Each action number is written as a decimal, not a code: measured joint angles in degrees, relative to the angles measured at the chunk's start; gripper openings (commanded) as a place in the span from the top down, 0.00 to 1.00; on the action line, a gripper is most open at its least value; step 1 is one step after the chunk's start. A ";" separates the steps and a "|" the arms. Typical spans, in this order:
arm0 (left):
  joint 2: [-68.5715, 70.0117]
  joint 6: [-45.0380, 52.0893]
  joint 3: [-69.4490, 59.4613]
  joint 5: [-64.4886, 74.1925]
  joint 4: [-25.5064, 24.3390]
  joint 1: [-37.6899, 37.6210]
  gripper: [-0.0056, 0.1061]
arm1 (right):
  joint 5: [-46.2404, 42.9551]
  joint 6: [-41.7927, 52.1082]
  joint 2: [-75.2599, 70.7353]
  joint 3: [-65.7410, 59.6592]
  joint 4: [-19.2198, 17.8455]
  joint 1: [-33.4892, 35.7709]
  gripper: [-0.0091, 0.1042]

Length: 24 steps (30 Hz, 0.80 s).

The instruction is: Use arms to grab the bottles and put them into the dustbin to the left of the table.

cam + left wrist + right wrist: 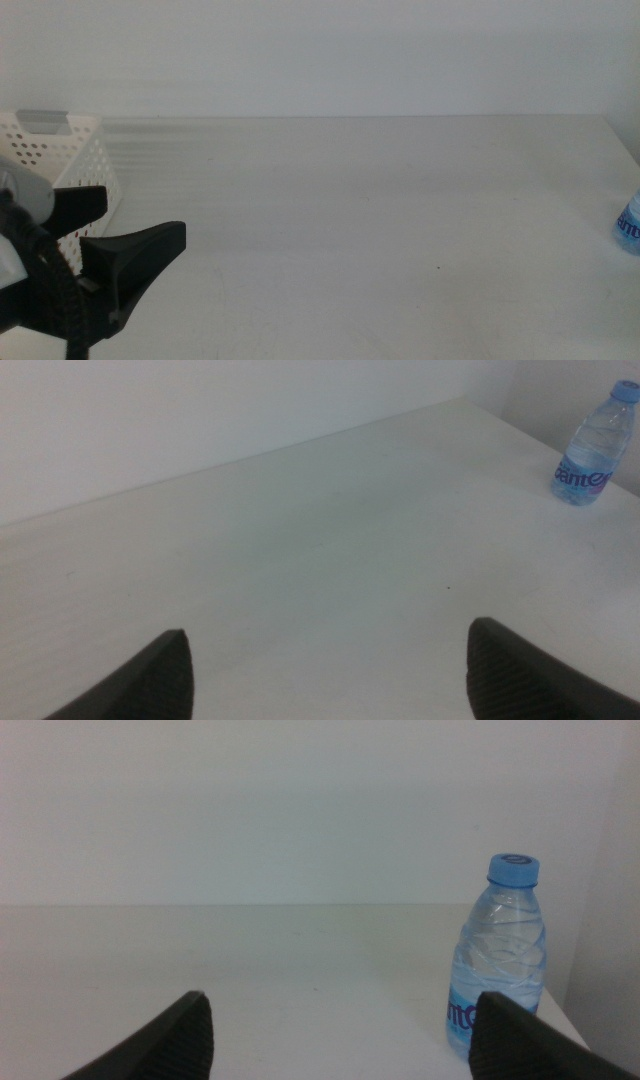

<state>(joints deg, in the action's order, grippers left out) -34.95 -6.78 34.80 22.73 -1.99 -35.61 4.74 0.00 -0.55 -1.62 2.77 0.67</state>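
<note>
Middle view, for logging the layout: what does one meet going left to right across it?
White dustbin at the far left edge → open left gripper just in front of it → bare table → water bottle at the right edge.

A small clear water bottle [628, 222] with blue cap stands upright, far from the white dustbin [70, 165].

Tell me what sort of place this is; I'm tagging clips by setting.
Probably a lab test bench: a bare white table against a plain wall, a perforated white dustbin, one water bottle, and the left gripper with open fingers.
</note>
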 measured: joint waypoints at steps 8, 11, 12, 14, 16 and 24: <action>0.00 0.00 0.00 0.00 0.00 0.00 0.14 | -0.56 0.00 3.54 0.00 1.23 0.00 0.33; 0.00 0.00 0.00 0.00 0.00 0.00 0.14 | -1.45 0.00 8.66 0.00 0.91 0.00 0.33; 0.00 0.00 0.00 0.00 0.00 -0.03 0.14 | -2.41 0.00 10.67 0.00 0.47 0.00 0.33; 0.00 0.00 0.00 0.00 0.00 -0.03 0.14 | -4.74 0.00 14.55 0.05 -0.42 0.00 0.33; 0.00 0.00 0.00 0.00 0.00 -0.03 0.14 | -7.05 0.00 17.72 0.11 -1.96 0.00 0.33; 0.00 0.00 0.00 0.00 0.00 -0.03 0.14 | -22.42 0.38 27.26 0.05 -3.60 0.00 0.33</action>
<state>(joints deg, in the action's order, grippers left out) -34.95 -6.78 34.80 22.73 -1.99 -35.64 -17.69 0.38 26.71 -1.57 -0.82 0.67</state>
